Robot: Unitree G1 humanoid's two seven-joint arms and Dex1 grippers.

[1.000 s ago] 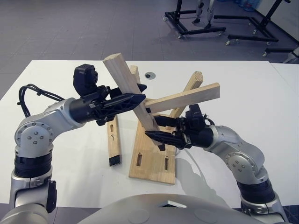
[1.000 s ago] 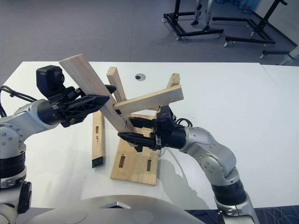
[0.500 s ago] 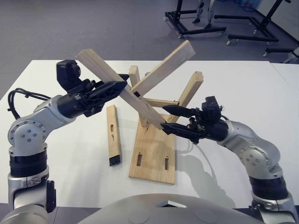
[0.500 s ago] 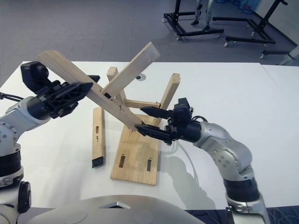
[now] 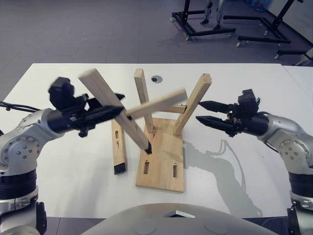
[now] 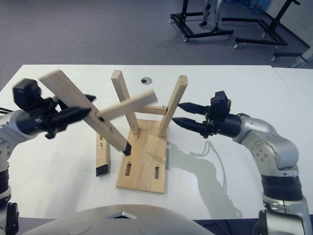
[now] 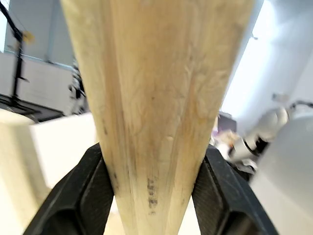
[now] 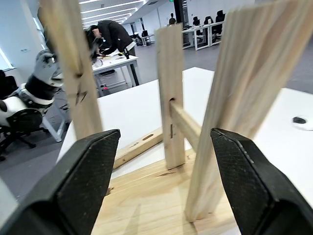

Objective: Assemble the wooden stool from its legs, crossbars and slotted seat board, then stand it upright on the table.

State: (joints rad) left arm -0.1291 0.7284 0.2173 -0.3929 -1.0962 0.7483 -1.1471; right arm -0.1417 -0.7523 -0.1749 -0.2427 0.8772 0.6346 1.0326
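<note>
Leg-fitting is in hand. The seat board (image 5: 161,166) lies flat, two legs (image 5: 143,100) joined by a crossbar (image 5: 172,108) standing in its far slots. Over its left side the left gripper (image 5: 111,108) clamps a third leg (image 5: 133,131) (a second crossbar (image 5: 159,103) juts from it). Right of the board the right gripper (image 5: 200,111) hangs spread, empty. Next, probably: steer the held leg's foot into a near slot. A fourth leg (image 5: 118,147) lies left of the board on the white table (image 5: 244,166); beyond, wheeled frames (image 5: 210,27)
</note>
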